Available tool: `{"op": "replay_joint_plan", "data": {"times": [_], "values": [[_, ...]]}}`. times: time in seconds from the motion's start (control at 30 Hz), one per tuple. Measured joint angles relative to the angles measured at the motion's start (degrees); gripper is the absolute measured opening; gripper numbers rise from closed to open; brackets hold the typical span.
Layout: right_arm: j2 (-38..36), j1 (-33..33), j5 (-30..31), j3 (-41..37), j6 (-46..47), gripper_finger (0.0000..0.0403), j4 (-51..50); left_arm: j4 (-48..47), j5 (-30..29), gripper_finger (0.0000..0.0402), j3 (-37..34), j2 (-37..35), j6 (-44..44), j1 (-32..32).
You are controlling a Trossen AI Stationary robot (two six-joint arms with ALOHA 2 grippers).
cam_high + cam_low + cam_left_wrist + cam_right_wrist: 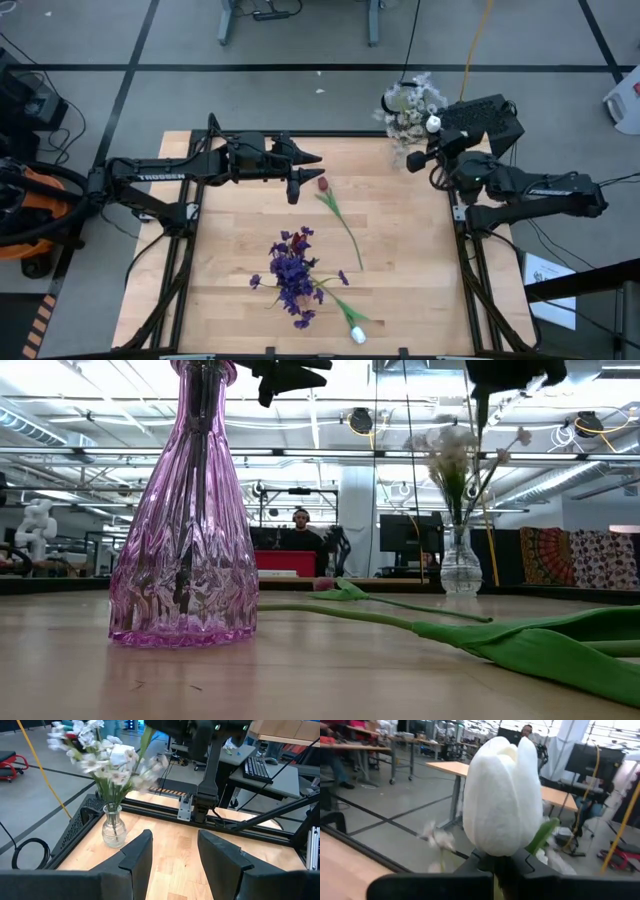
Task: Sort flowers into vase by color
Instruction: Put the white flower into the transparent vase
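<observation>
wooden table (400, 280), seated person (301, 520), keyboard (258, 769)

White "TROSSEN" lettering on the left arm (160, 177), nothing else readable

Bright, even indoor light; some motion blur at my wrists.
Overhead, my table (400, 270) is evenly lit with soft shadows and no glare. At table height, ceiling strip lights (330, 405) blow out white; the pink vase (188, 530) glints and the near green leaf (545, 650) is soft. From my left wrist, the white flowers (107, 757) smear. From my right wrist, the white tulip bud (502, 795) is sharp, the room behind it blurred.
</observation>
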Motion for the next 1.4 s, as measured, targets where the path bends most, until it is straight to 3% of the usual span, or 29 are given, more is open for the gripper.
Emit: {"op": "replay_joint_plan", "data": {"times": [0.33, 0.8, 1.1, 1.4], "values": [[0.1, -3.1, -0.3, -3.8, 3.7, 0.0000, 0.3, 0.1, 0.0, 0.0163, 0.0, 0.0, 0.0, 0.0], [-0.3, -3.2, -0.4, -1.1, -1.8, 0.0000, 3.7, 0.4, 0.0, 0.0163, 0.0, 0.0, -0.1, 0.0], [-0.2, -4.7, -0.1, 1.3, -10.1, 0.0000, 8.4, 0.7, -0.9, 0.0163, 0.0, 0.0, -0.1, 0.0], [0.9, -7.8, -3.9, 1.3, -6.7, 0.0000, 4.2, 0.9, -1.2, 0.0163, 0.0, 0.0, -1.1, 0.0]]}}
